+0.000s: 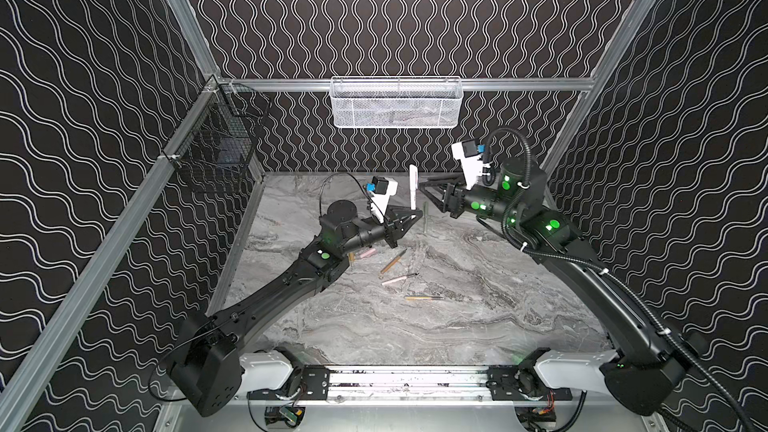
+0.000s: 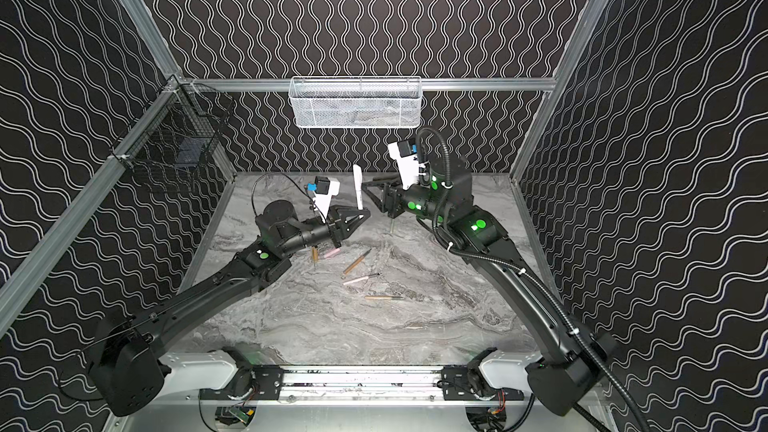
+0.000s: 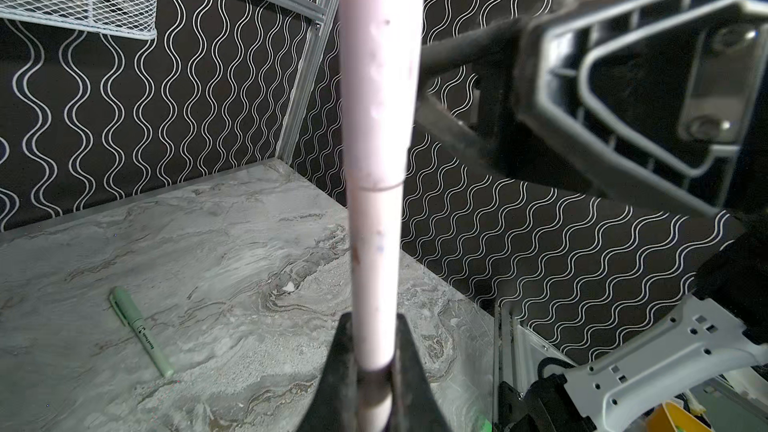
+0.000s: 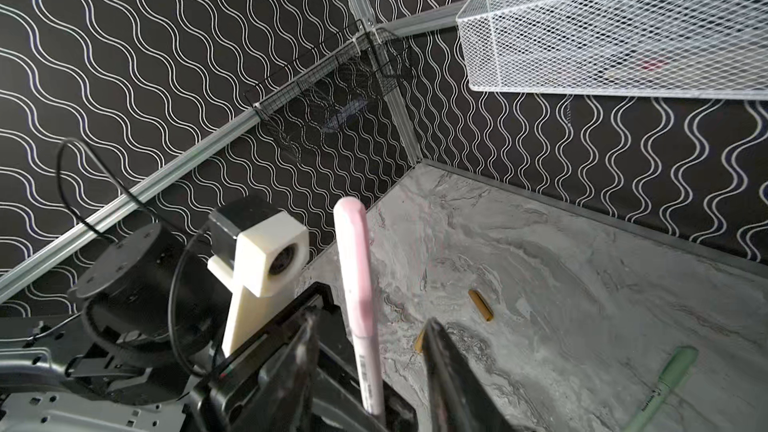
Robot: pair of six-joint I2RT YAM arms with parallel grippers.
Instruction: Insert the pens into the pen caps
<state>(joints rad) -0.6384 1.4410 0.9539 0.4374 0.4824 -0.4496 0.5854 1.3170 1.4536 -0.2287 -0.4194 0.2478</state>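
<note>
At the counter's point(image 1: 457, 326) twelve o'clock end, the left tool point(image 1: 411, 214) is clamped on the pink pen point(image 1: 412, 187), held upright; its cap point(image 3: 378, 76) looks seated; the right tool point(image 1: 423, 185), at its three o'clock, has jaws apart, probably done pressing.

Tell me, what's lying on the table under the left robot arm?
A tan-brown cap and a pale pink cap poke out from beneath the left arm in both top views. Whatever lies deeper under the arm is covered.
</note>
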